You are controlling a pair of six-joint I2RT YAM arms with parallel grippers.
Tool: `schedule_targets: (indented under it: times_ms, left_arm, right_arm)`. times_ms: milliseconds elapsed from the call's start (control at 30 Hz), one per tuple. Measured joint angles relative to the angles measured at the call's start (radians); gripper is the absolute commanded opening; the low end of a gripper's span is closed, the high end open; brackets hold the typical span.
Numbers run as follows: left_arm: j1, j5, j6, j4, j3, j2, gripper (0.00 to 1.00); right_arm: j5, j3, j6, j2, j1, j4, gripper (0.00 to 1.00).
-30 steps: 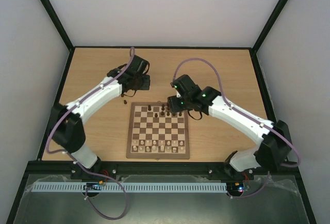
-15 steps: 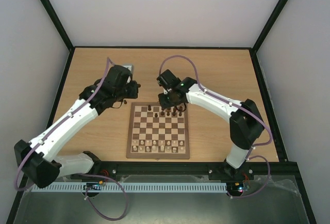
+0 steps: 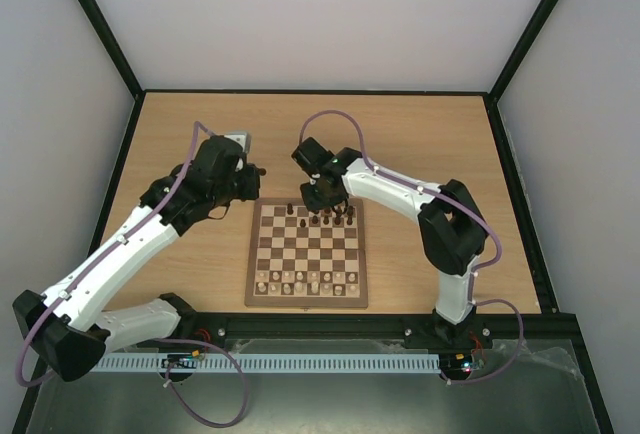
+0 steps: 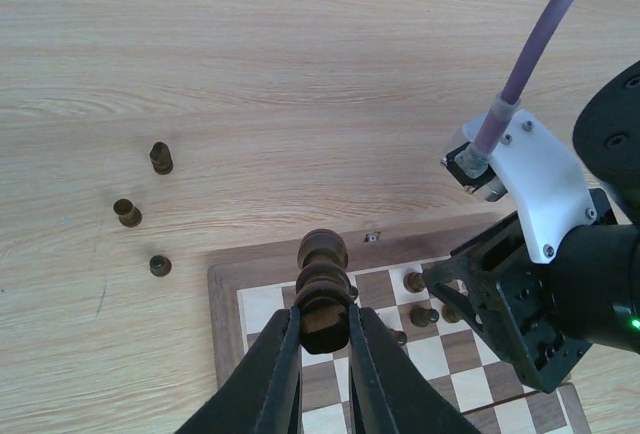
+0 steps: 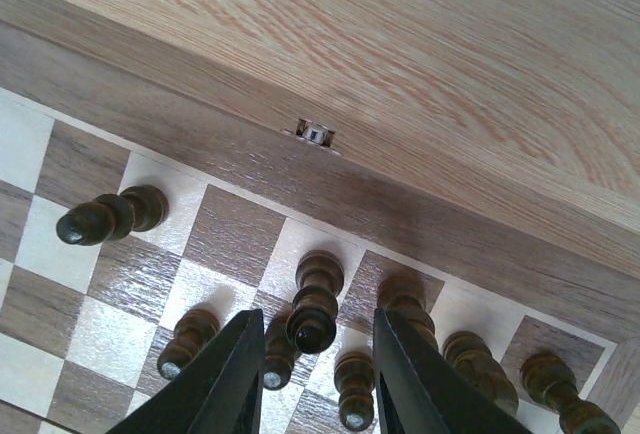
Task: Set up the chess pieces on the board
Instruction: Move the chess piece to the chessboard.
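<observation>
Your left gripper [image 4: 323,326] is pinched shut on one dark brown turned wooden chessman [image 4: 322,272], held over the far-left corner of the square checkered wooden chessboard [image 4: 224,299]; your right gripper [image 5: 318,316] hangs over the board's far rows with its jaws apart, straddling a standing dark piece [image 5: 313,306] that it does not clearly touch.

The step in hand looks like filling the dark side's ranks; the next move likely calls for a straight descent of the held chessman onto a free square near that far-left corner, base flat before you release, and kept clear of the right arm, which crowds in just beside it over the same end of the board.

The count: one dark chessman in the left grip; three loose dark chessmen [image 4: 161,158] [image 4: 126,212] [image 4: 159,266] on the light wood tabletop [image 4: 300,54] just beyond the board's far-left corner, whether standing or tipped you cannot tell; eight dark pieces on the board's far rows in the right wrist view; twelve dark in all. The pale cream chessmen [image 3: 305,282] line the board's near rows, too small to count.
</observation>
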Motion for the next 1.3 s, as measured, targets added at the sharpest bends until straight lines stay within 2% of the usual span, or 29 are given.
schedule_targets:
  times_ms: [300, 567, 733, 1300]
  left_arm:
    - [0.0, 0.0, 0.005, -0.002, -0.005, -0.001, 0.09]
    - [0.0, 0.0, 0.006, -0.002, -0.006, -0.001, 0.09]
    - [0.0, 0.0, 0.008, -0.002, -0.006, -0.001, 0.09]
    - [0.002, 0.0, 0.01, -0.001, -0.006, 0.01, 0.09]
  right_arm:
    - [0.004, 0.015, 0.003, 0.023, 0.0, -0.018, 0.22]
    - [0.003, 0.028, 0.003, 0.043, 0.0, -0.018, 0.19]
    - [-0.002, 0.033, 0.0, 0.061, 0.001, -0.018, 0.12]
    - [-0.017, 0.097, -0.008, 0.093, 0.042, -0.024, 0.11]
